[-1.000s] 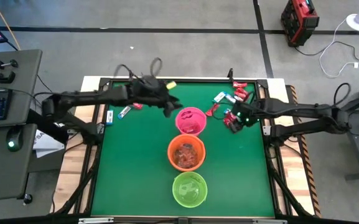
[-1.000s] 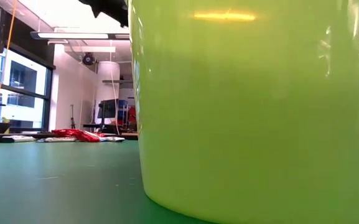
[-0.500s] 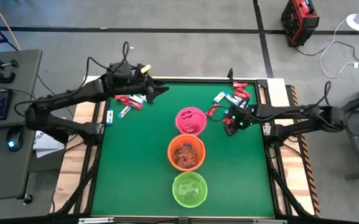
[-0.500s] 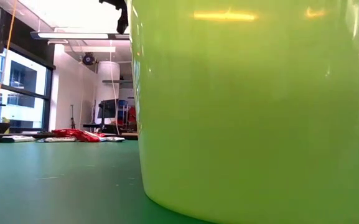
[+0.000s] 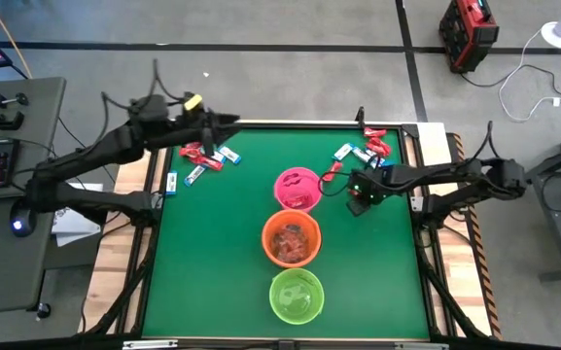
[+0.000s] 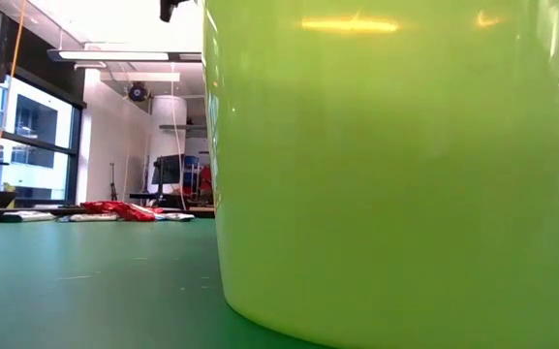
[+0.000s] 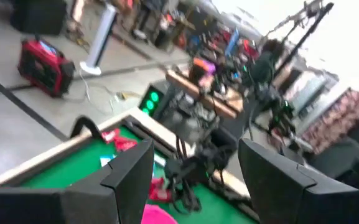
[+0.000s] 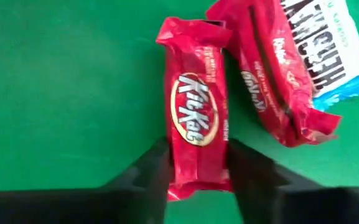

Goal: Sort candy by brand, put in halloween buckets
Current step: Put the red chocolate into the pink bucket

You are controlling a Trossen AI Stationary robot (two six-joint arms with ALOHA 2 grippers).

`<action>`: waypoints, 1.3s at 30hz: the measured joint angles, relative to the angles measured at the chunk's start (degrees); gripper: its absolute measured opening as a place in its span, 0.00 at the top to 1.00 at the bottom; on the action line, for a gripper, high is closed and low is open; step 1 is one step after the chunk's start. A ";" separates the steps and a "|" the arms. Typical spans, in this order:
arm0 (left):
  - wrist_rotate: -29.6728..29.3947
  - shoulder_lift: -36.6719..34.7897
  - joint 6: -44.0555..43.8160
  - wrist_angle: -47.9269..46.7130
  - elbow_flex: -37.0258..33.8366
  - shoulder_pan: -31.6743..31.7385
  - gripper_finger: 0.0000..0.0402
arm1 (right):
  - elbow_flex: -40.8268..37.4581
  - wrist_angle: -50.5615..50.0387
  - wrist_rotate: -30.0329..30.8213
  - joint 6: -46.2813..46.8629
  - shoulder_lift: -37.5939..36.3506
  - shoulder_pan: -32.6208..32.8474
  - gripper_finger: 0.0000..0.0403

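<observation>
Three buckets stand in a row down the table's middle: pink, orange with candy inside, and lime green, which fills the low view. Candy lies in a far-left pile and a far-right pile. My right gripper is low, right of the pink bucket, shut on a red Kit Kat packet. My left gripper hangs open and empty, raised over the table's far edge by the left pile. My right gripper pinches the red Kit Kat packet between its two fingers at the packet's near end, one finger on each long edge. The fingers lie along the packet. The packet lies flat on the green table.
A second red packet and a blue-and-white packet lie just beside the held one. Loose packets sit at the table's left side. Bare green table spreads on both sides of the bucket row.
My left gripper has drawn back from above the pink bucket toward the table's far left corner, rising as it went. My right gripper has shifted a little toward the pink bucket. The buckets have stayed in place.
</observation>
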 joint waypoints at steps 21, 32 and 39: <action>-9.42 -9.95 4.57 -13.50 0.00 -0.01 0.44 | 30.05 11.78 -10.01 -14.53 -1.43 1.63 0.97; -10.27 -6.80 2.98 -19.09 -0.04 -0.01 0.44 | 30.22 13.03 -11.12 -13.17 10.46 6.08 0.87; -10.33 -5.85 6.44 -20.47 -0.02 -0.03 0.44 | 33.46 11.63 -7.86 -18.91 12.53 5.98 0.52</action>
